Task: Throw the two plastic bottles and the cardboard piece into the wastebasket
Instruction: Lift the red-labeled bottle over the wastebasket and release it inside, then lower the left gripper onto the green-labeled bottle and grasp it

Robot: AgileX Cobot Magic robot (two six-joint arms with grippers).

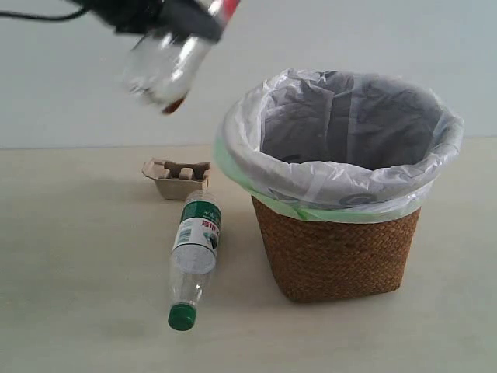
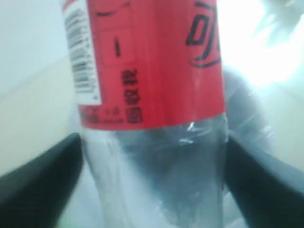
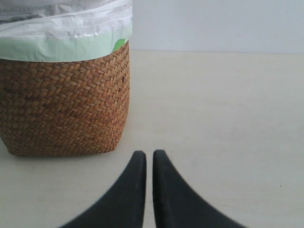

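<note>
Exterior view: red-label bottle (image 1: 167, 71) in the upper left of frame, blurred, being let go by the left gripper (image 2: 154, 190), well above the table (image 1: 78, 311) and left of the wastebasket (image 1: 338, 249) rim. Same in left wrist view: black fingers (image 2: 42, 183) parting on either side of the clear body, just past the label edge. Long axis diagonal in the exterior view, label end upper right, clear end lower left; cap end: cannot tell.

Step in hand, by the look of it: toss into the opening. Release already under way, short of the wastebasket; risk of the lower-left end clipping the near rim.

Green-label bottle (image 1: 194, 249) flat on the table, lower centre-left, cap toward the bottom of frame, axis near vertical in the picture. Cardboard piece (image 1: 176, 177) just beyond its base. Right gripper (image 3: 149, 190) low beside the wastebasket, fingers pressed nearly together, nothing between.
</note>
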